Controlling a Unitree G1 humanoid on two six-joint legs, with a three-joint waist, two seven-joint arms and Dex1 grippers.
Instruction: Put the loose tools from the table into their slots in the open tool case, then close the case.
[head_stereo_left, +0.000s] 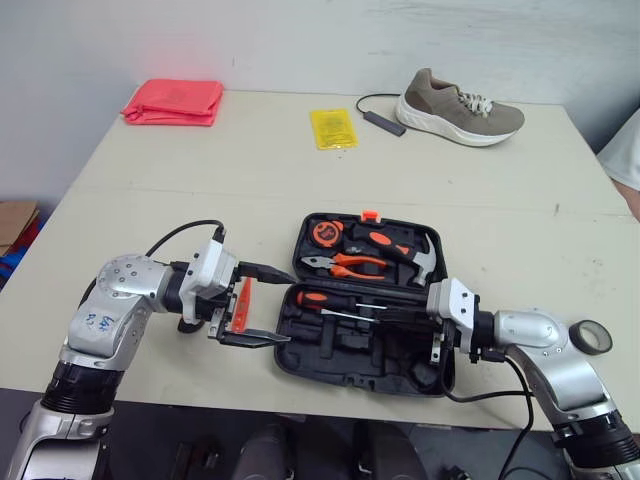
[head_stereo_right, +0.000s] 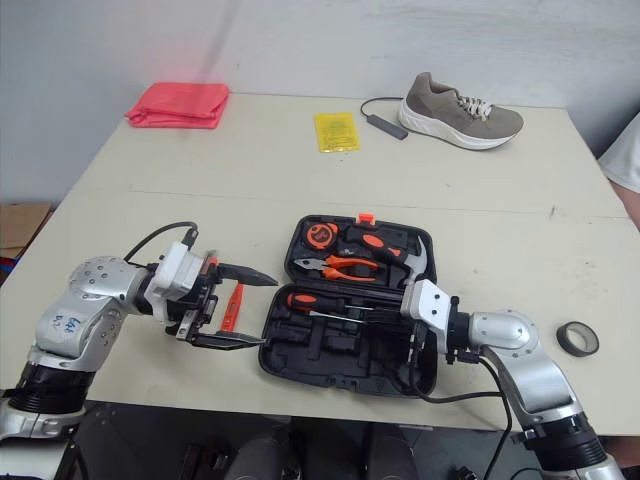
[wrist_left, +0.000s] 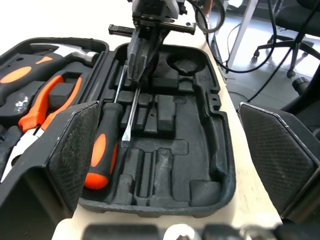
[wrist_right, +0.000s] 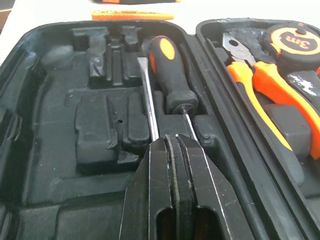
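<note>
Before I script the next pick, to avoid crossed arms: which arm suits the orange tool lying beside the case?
Left. Its pincer is open right at the orange tool, left of the case. The right pincer is shut over the case's tray, on the far side from it.

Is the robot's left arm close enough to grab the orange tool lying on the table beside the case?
Probably yes. The left gripper is open and hangs right at the orange tool, with nothing seen between them. The tool case lies just beyond and does not block it.
</note>
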